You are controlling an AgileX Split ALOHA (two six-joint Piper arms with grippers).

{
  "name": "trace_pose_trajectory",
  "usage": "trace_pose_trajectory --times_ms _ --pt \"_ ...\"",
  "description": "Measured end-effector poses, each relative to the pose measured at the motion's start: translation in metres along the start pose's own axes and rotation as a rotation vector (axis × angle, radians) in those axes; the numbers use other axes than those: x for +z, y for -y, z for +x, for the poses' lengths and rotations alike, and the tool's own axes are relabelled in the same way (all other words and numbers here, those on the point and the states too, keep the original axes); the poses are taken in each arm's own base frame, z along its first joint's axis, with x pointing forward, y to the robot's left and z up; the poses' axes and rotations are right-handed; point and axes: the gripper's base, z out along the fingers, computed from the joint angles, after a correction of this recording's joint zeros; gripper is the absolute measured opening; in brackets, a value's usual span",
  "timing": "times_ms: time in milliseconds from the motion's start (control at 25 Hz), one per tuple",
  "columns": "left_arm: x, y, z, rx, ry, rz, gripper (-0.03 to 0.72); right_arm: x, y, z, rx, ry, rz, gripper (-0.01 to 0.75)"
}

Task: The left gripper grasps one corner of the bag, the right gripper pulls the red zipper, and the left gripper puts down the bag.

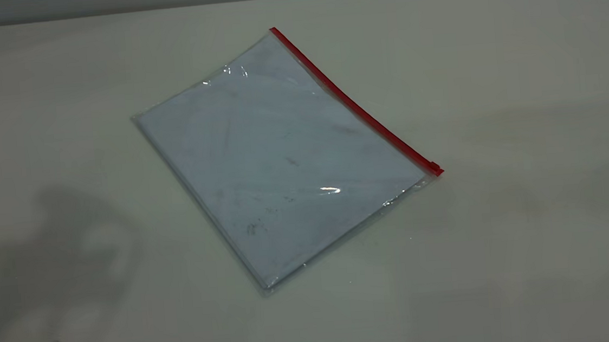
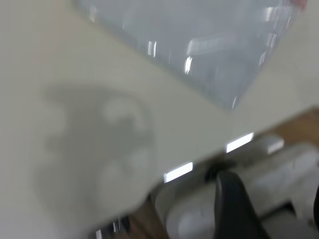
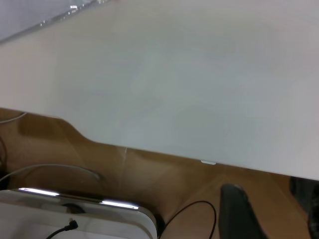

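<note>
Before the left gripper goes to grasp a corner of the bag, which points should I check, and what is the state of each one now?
1. The bag lies flat on the table: ok.
2. Bag corners free, nothing on them: ok.
3. The red zipper is visible along the right long edge: ok.
4. The slider tab sits at the zipper's near end: ok.
5. Left gripper open and ready: cannot tell.
6. Right gripper open and near the slider: cannot tell.

Clear bag (image 1: pixel 282 162) flat on table, red zipper (image 1: pixel 353 102) along far-right edge
</note>
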Motion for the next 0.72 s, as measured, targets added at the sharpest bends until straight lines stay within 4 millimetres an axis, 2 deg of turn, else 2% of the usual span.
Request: trace_pose_trajectory --times_ms 160,320,600,720 --pt "0.021 -0.001 0.050 -0.023 -0.109 -0.024 0.445 0.000 -0.002 0.000 -0.002 0.003 -0.024 0.385" --pt "0.031 -0.001 0.096 -0.016 -0.148 -0.071 0.445 0.000 -0.001 0.000 -0.006 0.002 -0.016 0.385" --pt "0.031 0.004 0.154 -0.030 -0.009 -0.132 0.445 0.000 -0.001 0.000 -0.006 0.004 -0.016 0.385" --pt "0.036 0.006 0.180 -0.030 0.045 -0.148 0.445 0.000 -0.001 0.001 -0.006 0.003 -0.016 0.385"
